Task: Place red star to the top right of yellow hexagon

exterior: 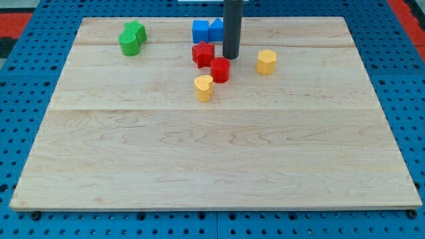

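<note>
Tip [230,57] sat just right of the red star [202,53], near the surface's [199,159] far edge. Yellow hexagon [266,62] stood further right, apart. No claw on this rig, nothing grasped. Wrong side for pushing rightward; probably needed repositioning left of the star.

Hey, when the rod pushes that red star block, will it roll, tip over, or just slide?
The red star looks squat and flat-bottomed, so it will probably slide rather than roll or tip. Its pointed sides may make it rotate if my tip, just to its right in the view, pushes off-centre. The red cylinder sits close and could get nudged.
</note>
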Motion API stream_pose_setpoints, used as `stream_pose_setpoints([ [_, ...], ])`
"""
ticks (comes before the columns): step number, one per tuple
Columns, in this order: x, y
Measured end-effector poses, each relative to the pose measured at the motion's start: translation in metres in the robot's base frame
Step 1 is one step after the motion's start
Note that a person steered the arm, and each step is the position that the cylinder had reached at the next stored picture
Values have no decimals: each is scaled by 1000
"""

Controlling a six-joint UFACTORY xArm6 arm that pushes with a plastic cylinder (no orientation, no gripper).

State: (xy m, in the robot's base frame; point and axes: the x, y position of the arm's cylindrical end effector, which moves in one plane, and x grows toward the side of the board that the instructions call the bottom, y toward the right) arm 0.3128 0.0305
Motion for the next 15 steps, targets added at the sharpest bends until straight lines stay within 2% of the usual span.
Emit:
stream_pose_setpoints([
  [1,41,-38],
  [2,56,-74],
  [3,12,-89],
  [4,-8,-73],
  [5,12,-19],
  [6,19,-18],
  [7,3,-11],
  [9,-31,49],
  [11,-6,69],
  [13,-4,126],
  [14,24,134],
  [15,2,152],
])
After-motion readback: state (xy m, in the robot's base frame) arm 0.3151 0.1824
